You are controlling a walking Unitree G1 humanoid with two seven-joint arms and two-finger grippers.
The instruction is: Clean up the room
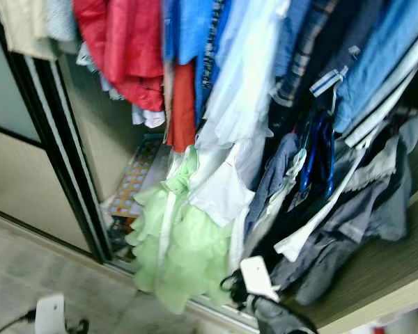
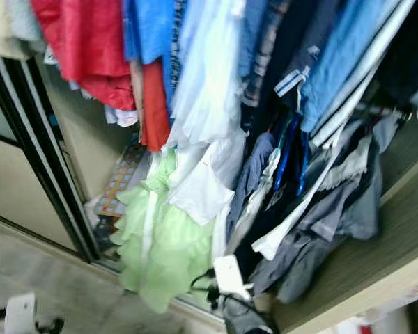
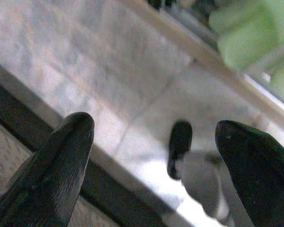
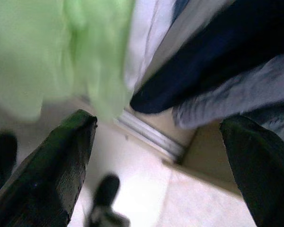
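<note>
progress: cleanup looked barely begun; both tools empty, nothing carried.
left tool (image 3: 154, 142): black fingers spread open, empty, pointed at pale floor (image 1: 28, 271) beside the dark door track (image 1: 70, 146).
wardrobe (image 1: 97, 132): centre frame, open and stuffed; red garment (image 1: 129, 49) upper left, green ruffled dress (image 1: 181, 243) drooping over the sill, white shirt (image 1: 223, 188), grey clothes (image 1: 348, 223) sagging lower right.
right tool (image 4: 158, 156): spread open, empty, right of the green hem.
obstruction: hanging clothes crowding the opening.

- Red jacket (image 1: 125, 49) hanging, bright blue shirt (image 1: 191, 28) beside it.
- Pale green ruffled dress (image 1: 177, 243), white shirt (image 1: 223, 188) over it.
- Grey trousers (image 1: 348, 229), navy-and-brown checked shirt (image 1: 303, 56).
- Black door frame (image 1: 63, 153), grey marbled floor (image 1: 28, 271).
</note>
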